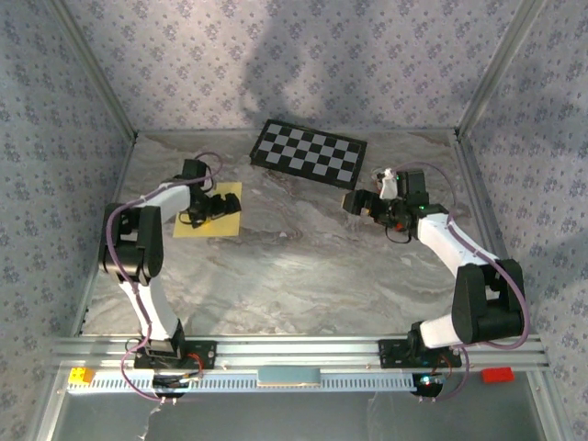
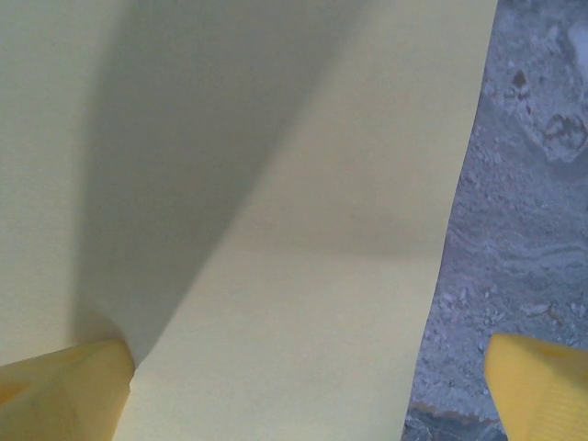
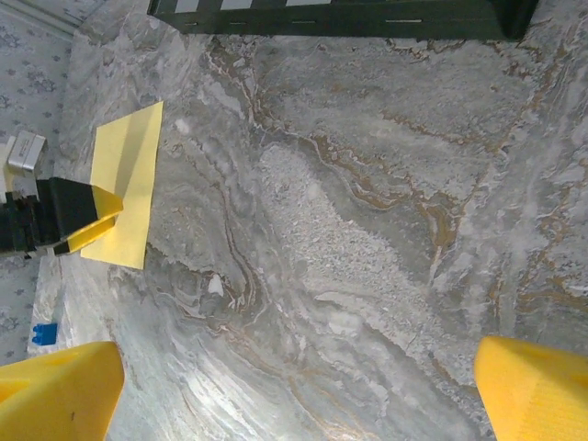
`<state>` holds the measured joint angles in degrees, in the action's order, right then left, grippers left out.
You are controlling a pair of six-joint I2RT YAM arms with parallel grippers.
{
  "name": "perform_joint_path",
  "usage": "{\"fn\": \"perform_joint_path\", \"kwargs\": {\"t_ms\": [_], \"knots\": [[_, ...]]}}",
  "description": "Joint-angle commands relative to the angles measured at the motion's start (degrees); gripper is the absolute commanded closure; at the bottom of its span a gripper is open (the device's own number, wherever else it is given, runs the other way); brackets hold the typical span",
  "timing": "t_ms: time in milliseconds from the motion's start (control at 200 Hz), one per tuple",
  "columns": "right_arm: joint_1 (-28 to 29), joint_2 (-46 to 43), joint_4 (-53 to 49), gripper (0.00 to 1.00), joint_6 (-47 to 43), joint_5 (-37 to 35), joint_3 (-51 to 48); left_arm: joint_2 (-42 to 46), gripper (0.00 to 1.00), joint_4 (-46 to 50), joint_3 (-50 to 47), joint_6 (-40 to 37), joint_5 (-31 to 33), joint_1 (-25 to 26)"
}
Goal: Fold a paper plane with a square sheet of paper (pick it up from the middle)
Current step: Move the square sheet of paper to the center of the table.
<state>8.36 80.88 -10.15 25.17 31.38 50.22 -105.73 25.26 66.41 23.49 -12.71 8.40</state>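
Surface: grey marble-patterned table [image 1: 303, 266] with brownish veins, closed in on three sides by walls [image 1: 55, 138] in a pale floral print, with bare metal posts at the corners and a metal rail [image 1: 303, 354] along the near edge. Near-left on the rail is a small yellow block [image 1: 81, 375]. The left gripper [image 1: 207, 209] is down on the square sheet of paper [image 1: 216, 230], which is in the left half of the table toward the far side. The sheet looks flat, plain pale yellow and unmarked. It is roughly square, so it has no clear long axis and no pointed end; its edges run close to parallel with the table sides, turned slightly. In the left wrist view the left gripper [image 2: 303, 354] has its jaws wide apart: one yellow fingertip [image 2: 64, 395] is at the paper, the other is past the sheet's right edge over bare marble. A soft shadow crosses the sheet [image 2: 276, 184]; I cannot tell whether it is a crease. Far centre: black-and-white checkerboard panel [image 1: 310, 152], lying flat and angled, apart from the sheet. Right: the right gripper [image 1: 356, 204] is over bare marble just near of the panel's right end, pointing left, with its jaws spread and holding nothing. The right wrist view confirms this for the right gripper [image 3: 299, 367], with the sheet [image 3: 129, 175] well away. Near-right on the rail is a small red piece [image 1: 497, 374].
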Motion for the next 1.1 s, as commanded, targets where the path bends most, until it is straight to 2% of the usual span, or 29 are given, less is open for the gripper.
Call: {"fn": "perform_joint_path", "kwargs": {"t_ms": [0, 95, 280, 395, 490, 600, 690, 855, 979, 1094], "knots": [[0.6, -2.6, -2.3, 0.0, 2.7, -2.4, 1.4, 1.1, 0.01, 3.9, -7.0, 5.4, -0.4, 3.7], [1.4, -4.3, -2.7, 0.0, 4.0, -4.6, 0.9, 4.1, 0.02, 1.5, -12.9, 10.0, -0.7, 7.8], [4.0, -7.3, -2.5, 0.0, 7.3, -8.6, -1.7, 11.7, 0.02, -0.1, -20.9, 22.9, 5.1, 21.8], [5.7, -8.8, -2.1, 0.0, 10.0, -11.5, -4.1, 16.9, 0.01, 0.4, -22.5, 32.4, 11.1, 30.8], [6.8, -9.7, -0.7, 0.0, 12.9, -12.0, -6.2, 21.3, 0.01, 1.5, -21.3, 36.8, 14.9, 34.1], [8.7, -10.0, 1.7, 0.0, 14.8, -11.9, -7.6, 25.8, 0.0, 4.8, -18.0, 35.8, 20.2, 34.5], [10.6, -9.1, 2.4, 0.0, 15.5, -11.9, -7.0, 27.4, 0.01, 8.8, -15.7, 30.1, 23.9, 32.7], [13.9, -6.0, 2.0, 0.0, 16.0, -12.0, -4.6, 27.7, 0.05, 11.9, -15.5, 18.2, 17.1, 24.9], [15.8, -3.8, 2.7, 0.0, 16.5, -12.7, -3.4, 27.3, 0.05, 11.8, -15.2, 11.1, 13.2, 23.4], [16.7, -1.8, 3.3, 0.0, 16.8, -12.3, -2.1, 25.1, 0.05, 10.7, -14.9, 8.5, 10.3, 22.9]]}}
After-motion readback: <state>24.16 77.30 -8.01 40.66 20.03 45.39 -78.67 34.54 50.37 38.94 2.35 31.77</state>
